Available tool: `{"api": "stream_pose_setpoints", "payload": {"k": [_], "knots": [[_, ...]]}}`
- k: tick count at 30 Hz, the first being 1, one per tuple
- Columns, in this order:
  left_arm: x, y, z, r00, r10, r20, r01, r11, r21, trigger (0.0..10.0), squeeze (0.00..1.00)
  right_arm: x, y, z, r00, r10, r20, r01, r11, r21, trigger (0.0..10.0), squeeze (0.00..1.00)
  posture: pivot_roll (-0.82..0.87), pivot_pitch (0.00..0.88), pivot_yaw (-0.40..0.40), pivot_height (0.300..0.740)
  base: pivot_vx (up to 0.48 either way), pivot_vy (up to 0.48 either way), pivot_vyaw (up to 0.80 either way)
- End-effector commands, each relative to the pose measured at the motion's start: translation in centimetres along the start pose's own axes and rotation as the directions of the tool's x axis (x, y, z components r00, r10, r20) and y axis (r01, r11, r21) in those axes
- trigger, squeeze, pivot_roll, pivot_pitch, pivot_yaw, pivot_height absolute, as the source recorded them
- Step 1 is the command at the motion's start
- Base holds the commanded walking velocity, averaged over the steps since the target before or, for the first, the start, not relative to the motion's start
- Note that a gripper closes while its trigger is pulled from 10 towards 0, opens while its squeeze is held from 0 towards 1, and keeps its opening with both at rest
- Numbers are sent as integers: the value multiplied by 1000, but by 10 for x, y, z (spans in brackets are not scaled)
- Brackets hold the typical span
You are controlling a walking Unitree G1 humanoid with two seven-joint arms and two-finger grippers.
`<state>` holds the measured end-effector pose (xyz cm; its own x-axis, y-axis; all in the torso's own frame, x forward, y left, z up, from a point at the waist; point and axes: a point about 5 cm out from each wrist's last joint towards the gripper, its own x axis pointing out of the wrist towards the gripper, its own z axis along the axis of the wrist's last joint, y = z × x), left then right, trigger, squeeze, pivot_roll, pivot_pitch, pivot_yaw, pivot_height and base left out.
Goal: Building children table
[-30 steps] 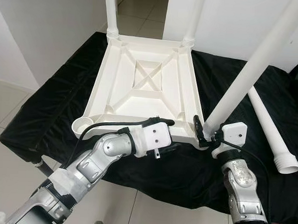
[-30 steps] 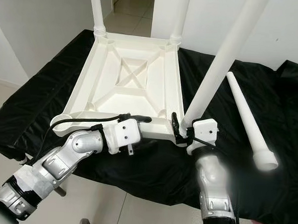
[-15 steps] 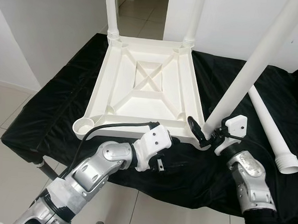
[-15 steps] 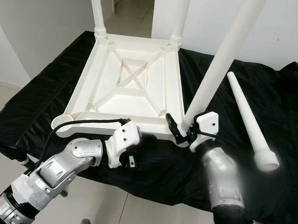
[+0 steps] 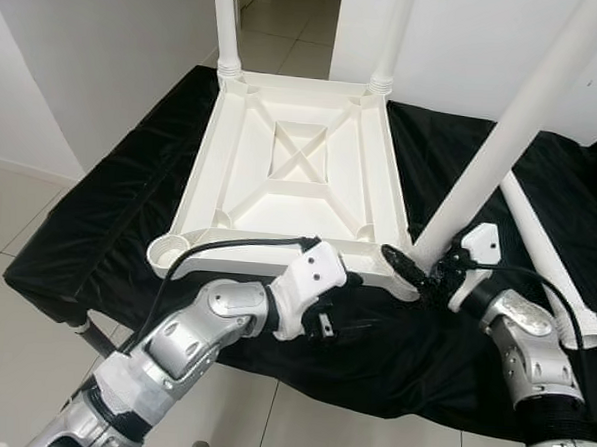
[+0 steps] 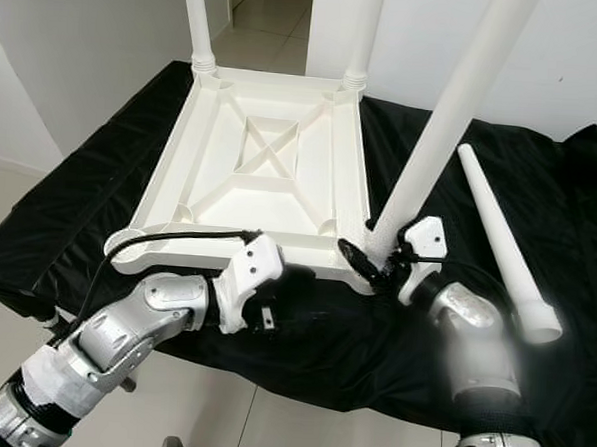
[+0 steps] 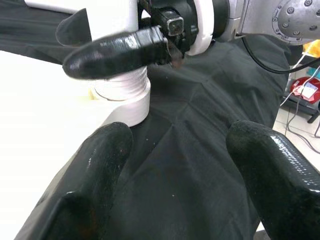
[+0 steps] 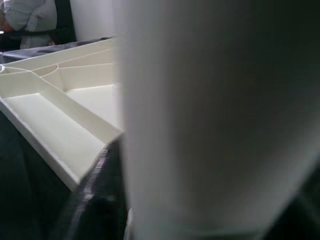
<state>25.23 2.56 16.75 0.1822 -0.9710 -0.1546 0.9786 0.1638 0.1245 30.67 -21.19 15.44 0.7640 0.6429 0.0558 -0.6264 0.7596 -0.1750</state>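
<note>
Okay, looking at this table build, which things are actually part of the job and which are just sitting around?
Part of the job:
- upside-down white plastic tabletop
- two fitted far legs
- white leg gripped by the right gripper at the near right corner socket
- loose white leg on the cloth
- open left gripper

Lying about:
- black cloth
- tiled floor

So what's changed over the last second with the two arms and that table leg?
The left gripper turned beside the tabletop's near edge and now hovers open over the black cloth. The right gripper stayed clamped on the leg at its near corner socket, its wrist swinging outward. The loose leg stayed put.
</note>
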Motion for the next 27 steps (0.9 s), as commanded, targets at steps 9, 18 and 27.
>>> {"api": "stream_pose_setpoints", "payload": {"k": [9,18,27], "knots": [[-2,-3,1,998,-57,-11,57,998,-6,10000,0,-5,4,-6,999,30,-28,-29,999,35,0,0,-7,71,-13,740,0,0,0],[-2,-2,1,999,-46,-16,46,999,-12,10000,0,-5,11,1,994,-110,23,107,988,110,10000,0,-16,64,-25,740,0,0,0],[0,5,5,1000,1,27,-1,1000,-4,10000,0,1,26,2,925,-380,9,374,913,162,10000,0,-27,52,-39,740,0,0,0]]}}
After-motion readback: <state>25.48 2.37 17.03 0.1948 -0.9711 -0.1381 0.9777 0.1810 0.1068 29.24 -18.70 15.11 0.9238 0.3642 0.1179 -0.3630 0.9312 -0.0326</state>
